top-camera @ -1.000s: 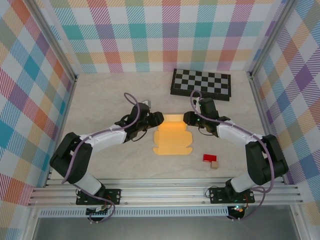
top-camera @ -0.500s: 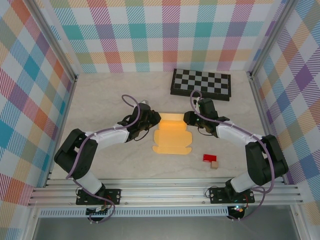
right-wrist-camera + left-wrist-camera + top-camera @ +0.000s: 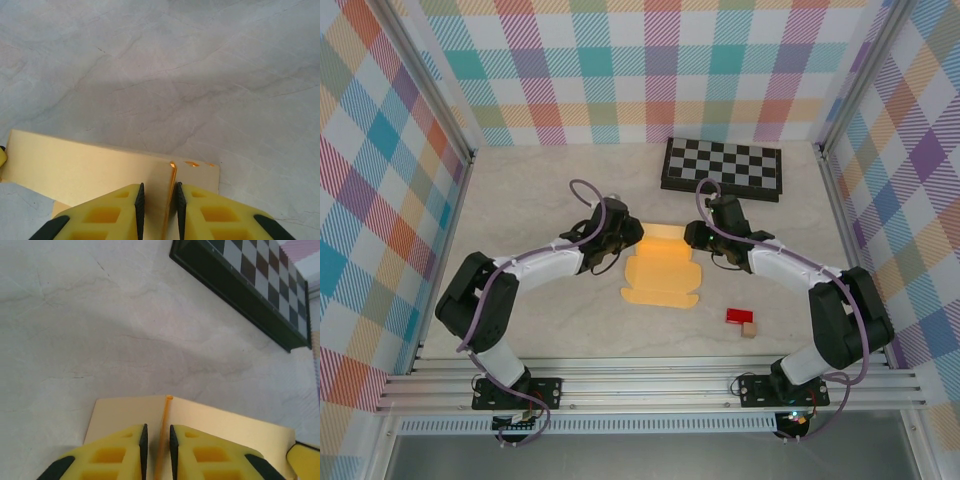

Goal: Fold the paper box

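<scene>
A lab robot cell — plaid-printed panels (image 3: pixel 620 60) stand beyond and to either side of the left gripper (image 3: pixel 626 238) and right gripper (image 3: pixel 691 236). At the near edge, aluminium rails (image 3: pixel 650 385) carry the bolted arm bases (image 3: pixel 515 392).

Paper box (image 3: pixel 660 280) lying on counter (image 3: pixel 520 185), far end between left claw (image 3: pixel 626 238) and right claw (image 3: pixel 691 237), checkerboard (image 3: pixel 723 167) beyond right claw.
</scene>
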Controlling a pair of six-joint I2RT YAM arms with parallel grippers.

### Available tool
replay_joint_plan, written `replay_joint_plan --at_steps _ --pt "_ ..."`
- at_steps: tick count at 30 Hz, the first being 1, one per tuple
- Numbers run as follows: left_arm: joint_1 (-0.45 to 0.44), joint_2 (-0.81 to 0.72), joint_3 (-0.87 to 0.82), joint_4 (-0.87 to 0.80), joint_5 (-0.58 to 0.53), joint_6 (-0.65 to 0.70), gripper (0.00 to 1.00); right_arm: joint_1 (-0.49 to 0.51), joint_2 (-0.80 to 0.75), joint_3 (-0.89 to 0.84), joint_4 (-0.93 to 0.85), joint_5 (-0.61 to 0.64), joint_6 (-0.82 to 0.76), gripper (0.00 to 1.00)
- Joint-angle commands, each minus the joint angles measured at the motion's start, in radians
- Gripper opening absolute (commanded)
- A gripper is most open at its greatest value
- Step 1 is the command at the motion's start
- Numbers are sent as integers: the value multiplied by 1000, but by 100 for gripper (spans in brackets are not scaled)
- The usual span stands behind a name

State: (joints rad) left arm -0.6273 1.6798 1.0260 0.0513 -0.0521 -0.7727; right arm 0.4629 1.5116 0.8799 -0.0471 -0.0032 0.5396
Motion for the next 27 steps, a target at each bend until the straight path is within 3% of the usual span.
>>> replay_joint_plan --at_steps 1,3,9,15,22,27 --pt "1 -51 20 -135 -7 69 34 17 36 -10 -116 -1 8 25" --pt "5 -102 3 -193 -31 89 40 17 36 -15 -112 0 13 24" --pt "5 -298 -120 -317 2 202 38 17 38 -15 -118 9 28 25" --pt "-54 -476 -353 -297 44 112 46 18 44 3 -134 23 28 25" --pt "-146 -380 -472 -43 80 -14 50 18 50 8 -137 21 31 25" --pt "-186 -296 -489 62 42 -88 50 18 50 -9 -129 19 45 25"
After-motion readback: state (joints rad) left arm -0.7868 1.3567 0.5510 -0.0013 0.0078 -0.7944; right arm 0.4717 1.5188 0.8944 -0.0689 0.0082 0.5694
